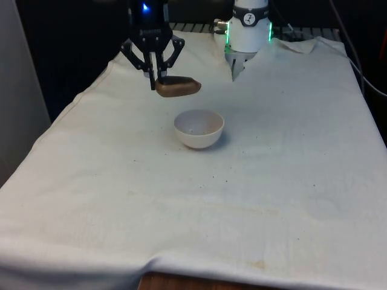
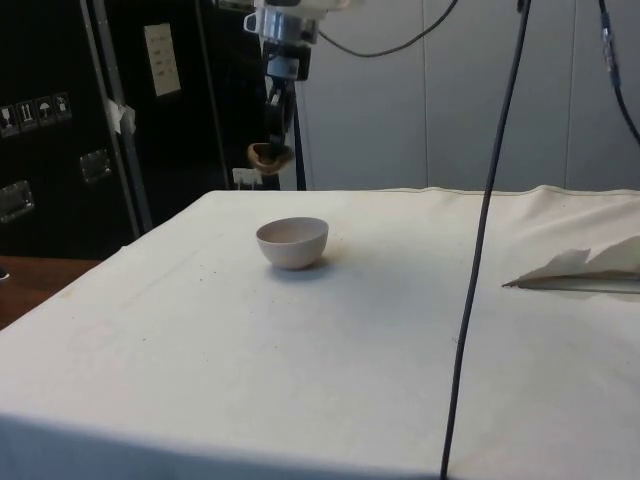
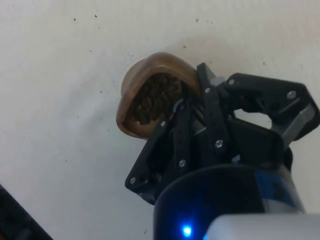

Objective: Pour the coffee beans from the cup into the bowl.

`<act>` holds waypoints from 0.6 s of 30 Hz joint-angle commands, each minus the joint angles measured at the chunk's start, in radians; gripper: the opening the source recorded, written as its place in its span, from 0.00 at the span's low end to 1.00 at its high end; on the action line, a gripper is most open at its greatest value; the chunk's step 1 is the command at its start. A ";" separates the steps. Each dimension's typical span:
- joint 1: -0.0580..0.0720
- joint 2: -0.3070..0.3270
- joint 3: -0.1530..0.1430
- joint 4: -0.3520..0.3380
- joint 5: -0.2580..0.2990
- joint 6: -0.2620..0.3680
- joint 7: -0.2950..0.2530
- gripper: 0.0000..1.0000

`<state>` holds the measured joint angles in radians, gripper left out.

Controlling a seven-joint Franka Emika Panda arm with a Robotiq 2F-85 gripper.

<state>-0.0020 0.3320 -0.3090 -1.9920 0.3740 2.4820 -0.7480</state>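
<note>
A brown cup (image 1: 178,86) hangs in the air, pinched at its rim by my black gripper (image 1: 158,77), which is shut on it. The cup (image 3: 150,95) holds dark coffee beans (image 3: 156,97) and is tilted. It hovers above the cloth, about level with the bowl front to back and slightly towards the front view's left of it. The white bowl (image 1: 199,128) stands upright on the white cloth near the table's middle, with a few dark specks inside. From the side, the cup (image 2: 270,154) is higher than the bowl (image 2: 292,242) and beyond it.
The white cloth (image 1: 242,193) covers the table and carries scattered dark specks around the bowl. The robot's base (image 1: 249,30) stands at the far end. A black cable (image 2: 485,240) hangs across the side view.
</note>
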 commanded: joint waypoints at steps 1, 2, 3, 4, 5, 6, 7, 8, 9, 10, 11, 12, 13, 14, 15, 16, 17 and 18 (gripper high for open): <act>0.011 -0.007 -0.008 -0.015 -0.020 0.024 0.014 0.00; 0.014 -0.013 -0.008 -0.027 -0.031 0.040 0.018 0.00; 0.016 -0.015 -0.008 -0.032 -0.036 0.047 0.019 0.00; 0.017 -0.018 -0.008 -0.037 -0.041 0.055 0.021 0.00; 0.019 -0.020 -0.008 -0.042 -0.046 0.061 0.023 0.00; 0.020 -0.022 -0.009 -0.047 -0.051 0.069 0.024 0.00; 0.022 -0.023 -0.010 -0.052 -0.056 0.078 0.025 0.00; 0.011 -0.018 0.001 -0.040 -0.033 0.056 0.009 0.00; 0.012 -0.020 0.001 -0.044 -0.038 0.063 0.009 0.00; 0.025 -0.027 -0.010 -0.061 -0.066 0.092 0.028 0.00; 0.027 -0.030 -0.010 -0.070 -0.079 0.107 0.032 0.00; 0.028 -0.032 -0.010 -0.074 -0.084 0.114 0.034 0.00; 0.029 -0.033 -0.011 -0.079 -0.090 0.121 0.037 0.00; 0.030 -0.035 -0.011 -0.083 -0.095 0.128 0.038 0.00; 0.031 -0.036 -0.011 -0.088 -0.100 0.136 0.039 0.00; 0.032 -0.038 -0.011 -0.092 -0.106 0.142 0.041 0.00; 0.034 -0.041 -0.012 -0.101 -0.118 0.157 0.045 0.00; 0.022 -0.037 0.001 -0.090 -0.094 0.138 0.026 0.00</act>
<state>0.0200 0.2950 -0.3080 -2.0820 0.2800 2.6200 -0.7220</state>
